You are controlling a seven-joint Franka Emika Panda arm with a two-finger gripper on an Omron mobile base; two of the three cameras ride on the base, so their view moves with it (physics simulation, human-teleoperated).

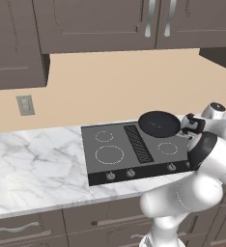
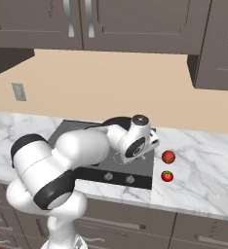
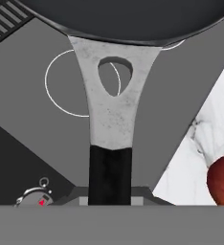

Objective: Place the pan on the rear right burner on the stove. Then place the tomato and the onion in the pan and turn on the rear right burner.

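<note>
The round, shallow black frying pan [image 1: 159, 123] hangs over the back right corner of the flat dark grey cooktop [image 1: 116, 161], carried by its handle. From the hand view the two-finger gripper [image 3: 110, 194] is clamped tight on the dark end of that handle, with the pale metal neck and its teardrop hole running up to the pan's rim. I judge this to be the first step: setting the pan on the rear right burner, whose ring is hidden under the pan. The pan looks to be over the right spot, so lowering it flat and letting go comes next. Off to the right on the white marble surface [image 2: 203, 175], the bright red green-topped tomato [image 2: 167, 176] and the duller red onion [image 2: 168, 156] wait near each other, well apart from the pan.
</note>
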